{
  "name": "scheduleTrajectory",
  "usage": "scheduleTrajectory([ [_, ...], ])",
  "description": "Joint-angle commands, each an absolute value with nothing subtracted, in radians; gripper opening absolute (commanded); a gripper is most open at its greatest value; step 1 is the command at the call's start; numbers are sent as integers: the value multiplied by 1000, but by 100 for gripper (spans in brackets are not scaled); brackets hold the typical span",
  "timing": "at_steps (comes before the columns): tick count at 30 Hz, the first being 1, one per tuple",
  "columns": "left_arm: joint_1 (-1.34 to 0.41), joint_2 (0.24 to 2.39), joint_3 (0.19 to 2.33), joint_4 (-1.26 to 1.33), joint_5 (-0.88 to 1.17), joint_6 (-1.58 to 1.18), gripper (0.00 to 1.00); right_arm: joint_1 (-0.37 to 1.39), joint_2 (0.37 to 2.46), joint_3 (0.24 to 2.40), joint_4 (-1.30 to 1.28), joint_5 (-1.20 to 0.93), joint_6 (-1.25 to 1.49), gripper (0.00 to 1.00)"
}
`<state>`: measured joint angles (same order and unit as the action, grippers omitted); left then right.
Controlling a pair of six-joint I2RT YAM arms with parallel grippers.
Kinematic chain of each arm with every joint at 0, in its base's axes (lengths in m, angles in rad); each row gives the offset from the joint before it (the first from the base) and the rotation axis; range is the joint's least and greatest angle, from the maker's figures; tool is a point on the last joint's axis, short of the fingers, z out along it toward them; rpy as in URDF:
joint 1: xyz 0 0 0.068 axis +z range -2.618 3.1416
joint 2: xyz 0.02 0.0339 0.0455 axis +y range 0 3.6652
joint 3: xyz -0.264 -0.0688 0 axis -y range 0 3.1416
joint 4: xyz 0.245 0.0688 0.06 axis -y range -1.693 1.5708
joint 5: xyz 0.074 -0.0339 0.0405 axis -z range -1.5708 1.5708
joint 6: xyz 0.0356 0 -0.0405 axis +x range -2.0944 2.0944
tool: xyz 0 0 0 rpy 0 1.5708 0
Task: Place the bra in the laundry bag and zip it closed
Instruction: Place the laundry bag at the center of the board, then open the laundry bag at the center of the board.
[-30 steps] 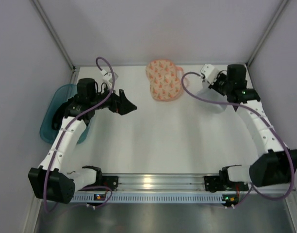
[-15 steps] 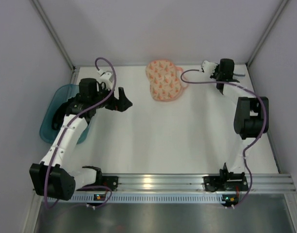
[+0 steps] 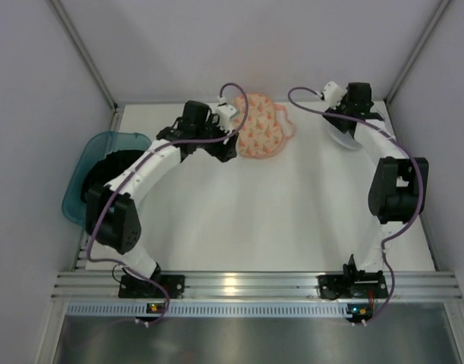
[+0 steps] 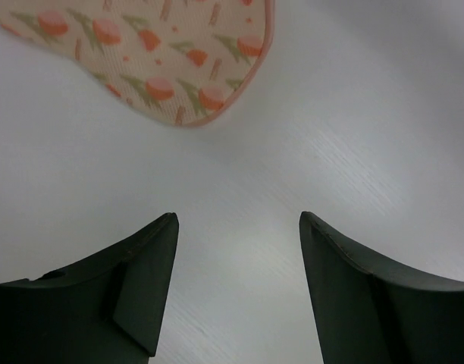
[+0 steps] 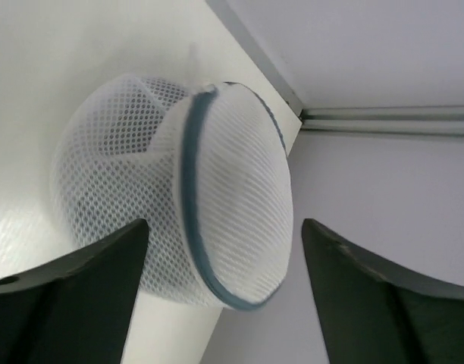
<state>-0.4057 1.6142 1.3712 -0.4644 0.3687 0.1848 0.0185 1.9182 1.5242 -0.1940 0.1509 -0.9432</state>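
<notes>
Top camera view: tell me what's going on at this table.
Two robot arms are reaching toward the far end of the table. The left gripper, open and empty, hovers just short of the patterned bra. The right gripper, also open, faces a white mesh laundry bag in the far right corner. A teal bin sits at the left edge.

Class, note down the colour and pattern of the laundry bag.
White laundry bag with plain mesh, blue-grey edging; clearest in right wrist view.
</notes>
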Motion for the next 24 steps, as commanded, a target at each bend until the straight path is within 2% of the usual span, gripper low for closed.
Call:
scheduleTrajectory([
  [1, -475, 1774, 1552, -391, 281, 226, 70, 25, 1743, 1609, -328, 54, -737, 86],
  [4, -523, 1951, 1737, -387, 264, 233, 60, 23, 1646, 1612, -399, 6, -649, 99],
  [6, -540, 2072, 1866, -387, 290, 221, 55, 23, 1586, 1617, -463, -55, -602, 99],
  [11, -571, 2255, 2063, -384, 304, 158, 53, 15, 1442, 1589, -555, -133, -493, 99],
  [14, -592, 2318, 2095, -342, 284, 147, 49, 9, 1347, 1525, -577, -172, -437, 99],
  [17, -610, 2353, 2105, -292, 272, 141, 49, 11, 1275, 1451, -592, -204, -405, 100],
  [22, -627, 2413, 2131, -262, 265, 117, 45, 9, 1224, 1379, -614, -212, -387, 99],
  [24, -626, 2442, 2134, -239, 264, 109, 39, 9, 1197, 1352, -620, -216, -397, 99],
])
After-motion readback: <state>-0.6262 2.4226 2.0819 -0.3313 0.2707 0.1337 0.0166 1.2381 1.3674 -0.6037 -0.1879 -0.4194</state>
